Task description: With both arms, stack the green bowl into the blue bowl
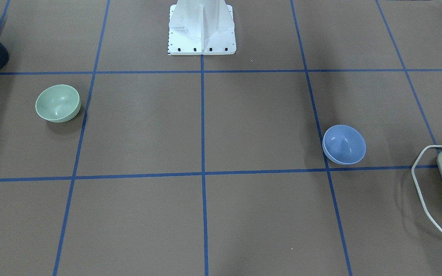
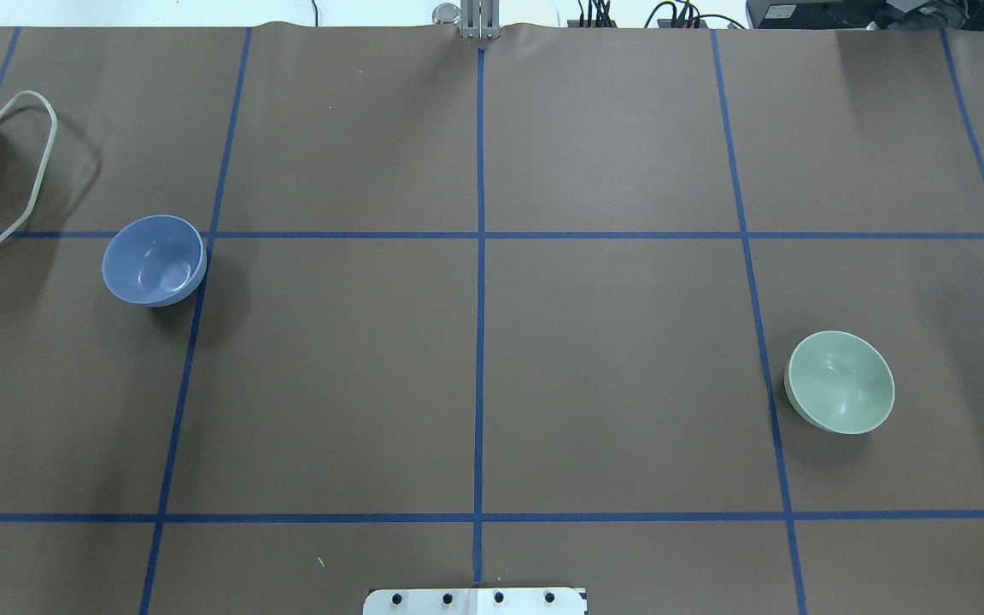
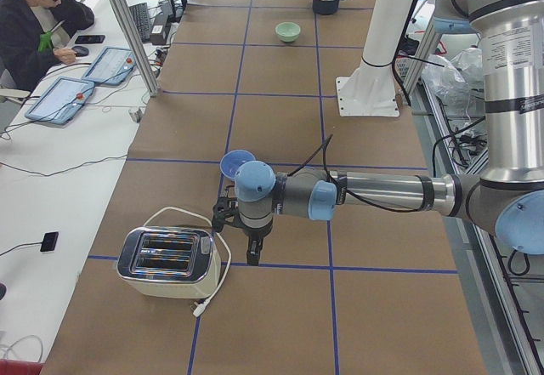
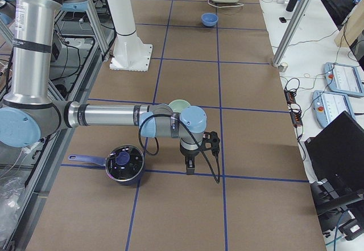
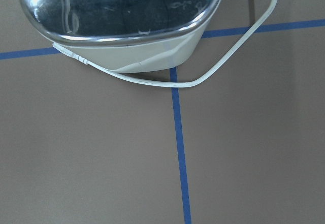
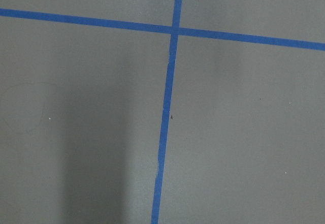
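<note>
The pale green bowl [image 1: 58,103] stands upright on the brown table on my right side; it also shows in the overhead view [image 2: 840,382]. The periwinkle-blue bowl [image 1: 343,144] stands upright on my left side, far from the green one, and shows overhead too [image 2: 154,260]. My left gripper [image 3: 254,256] points down over bare table, near the toaster. My right gripper [image 4: 189,168] points down over bare table. Both grippers show only in the side views, so I cannot tell whether they are open or shut. The wrist views show no fingers.
A cream toaster [image 3: 166,260] with a looping white cord lies at the table's left end, right under the left wrist camera [image 5: 122,21]. A dark pot [image 4: 124,163] with a blue handle stands at the right end. The white pedestal [image 1: 202,27] stands at the middle.
</note>
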Controlling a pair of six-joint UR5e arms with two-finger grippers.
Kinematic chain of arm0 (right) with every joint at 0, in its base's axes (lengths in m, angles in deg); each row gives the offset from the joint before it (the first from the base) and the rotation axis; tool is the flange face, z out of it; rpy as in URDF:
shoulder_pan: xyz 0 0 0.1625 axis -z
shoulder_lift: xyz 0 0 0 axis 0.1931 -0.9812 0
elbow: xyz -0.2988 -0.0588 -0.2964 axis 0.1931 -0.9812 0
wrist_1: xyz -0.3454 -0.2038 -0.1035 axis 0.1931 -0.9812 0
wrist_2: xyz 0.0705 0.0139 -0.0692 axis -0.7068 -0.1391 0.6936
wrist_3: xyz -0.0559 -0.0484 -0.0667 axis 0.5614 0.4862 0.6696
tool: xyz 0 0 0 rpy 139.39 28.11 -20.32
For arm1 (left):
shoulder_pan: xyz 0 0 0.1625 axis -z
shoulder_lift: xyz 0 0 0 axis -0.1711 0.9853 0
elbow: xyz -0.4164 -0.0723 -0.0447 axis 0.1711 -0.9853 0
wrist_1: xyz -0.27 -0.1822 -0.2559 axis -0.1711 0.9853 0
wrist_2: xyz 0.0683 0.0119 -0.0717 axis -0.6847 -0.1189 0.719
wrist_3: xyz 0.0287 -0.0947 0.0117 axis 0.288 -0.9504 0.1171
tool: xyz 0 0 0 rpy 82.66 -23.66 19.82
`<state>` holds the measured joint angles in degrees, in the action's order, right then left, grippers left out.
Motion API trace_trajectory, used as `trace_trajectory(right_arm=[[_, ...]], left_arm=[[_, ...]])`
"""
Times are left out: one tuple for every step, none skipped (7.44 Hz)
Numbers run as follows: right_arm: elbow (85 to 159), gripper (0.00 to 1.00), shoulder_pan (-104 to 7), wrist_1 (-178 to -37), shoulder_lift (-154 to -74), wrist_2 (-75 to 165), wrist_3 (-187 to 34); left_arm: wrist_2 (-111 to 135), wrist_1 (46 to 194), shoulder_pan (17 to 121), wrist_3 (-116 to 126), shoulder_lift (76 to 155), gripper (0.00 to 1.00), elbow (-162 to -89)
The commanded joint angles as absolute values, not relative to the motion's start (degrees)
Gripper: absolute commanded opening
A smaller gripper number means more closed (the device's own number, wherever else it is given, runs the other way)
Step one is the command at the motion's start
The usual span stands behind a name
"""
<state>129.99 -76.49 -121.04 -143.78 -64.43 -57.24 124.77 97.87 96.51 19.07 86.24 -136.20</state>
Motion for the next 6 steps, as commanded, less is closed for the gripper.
trace_trajectory(right_arm=[[130.07,1.0,-76.49,-121.04,-143.71,-64.43,-57.24],[129.99,1.0,-76.49,-121.04,-143.63,-64.43,-57.24],[130.07,1.0,-76.49,-121.04,-143.45,-64.43,-57.33],[130.16,1.0,-76.49,-120.34,-142.49,-64.43,-57.33],[129.47,1.0,-76.49,-113.46,-142.22,-64.26,-57.59],[127.98,1.0,-76.49,-106.61,-142.22,-64.17,-58.38]], left_arm=[[124.51,97.87,96.51,18.99,86.46,0.99,-137.07],[124.51,97.96,96.51,19.07,86.46,0.99,-137.69],[124.51,98.74,96.51,19.07,86.63,0.99,-137.87],[124.51,101.01,96.51,18.81,86.98,0.99,-137.61],[124.6,103.3,96.51,18.46,87.85,0.99,-137.7],[124.69,106.1,96.51,18.46,88.65,0.99,-137.52]])
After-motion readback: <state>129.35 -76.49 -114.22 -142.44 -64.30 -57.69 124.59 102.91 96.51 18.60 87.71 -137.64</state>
